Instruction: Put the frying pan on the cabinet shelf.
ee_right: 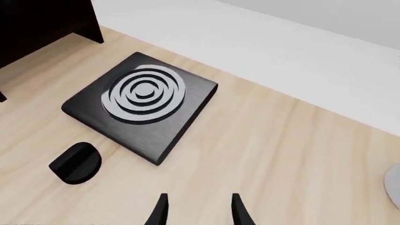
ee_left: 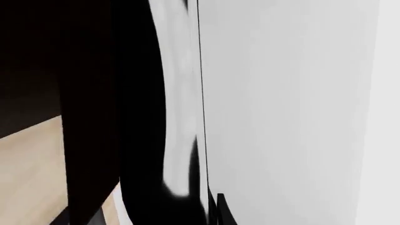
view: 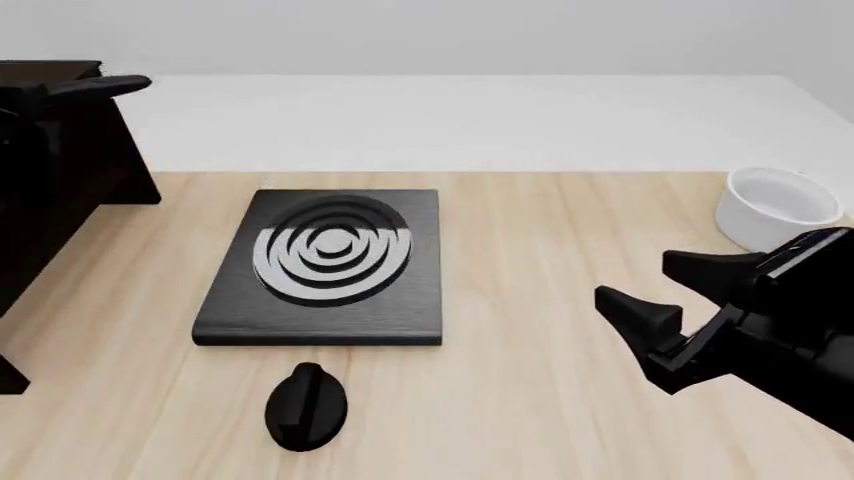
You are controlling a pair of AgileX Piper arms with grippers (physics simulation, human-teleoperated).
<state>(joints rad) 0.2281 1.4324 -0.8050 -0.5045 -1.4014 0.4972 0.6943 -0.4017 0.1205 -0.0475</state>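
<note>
The frying pan fills the left wrist view at very close range, as a glossy black curve with a pale reflection [ee_left: 178, 93]. In the front view only a slim black handle [view: 100, 87] shows. It sticks out to the right at the top of the dark cabinet [view: 54, 190]. My left gripper blends into that dark corner, and its jaws cannot be made out. My right gripper [view: 671, 288] hovers over the table's right side, far from the pan. It is open and holds nothing, and its fingertips [ee_right: 160, 213] show in the right wrist view.
A black stove plate [view: 327, 265] with silvery rings lies mid-table. A black knob [view: 307, 405] sits in front of it. A white bowl [view: 777, 205] stands at the right edge behind my right gripper. The cabinet's foot [ee_right: 37, 23] reaches the table's left side.
</note>
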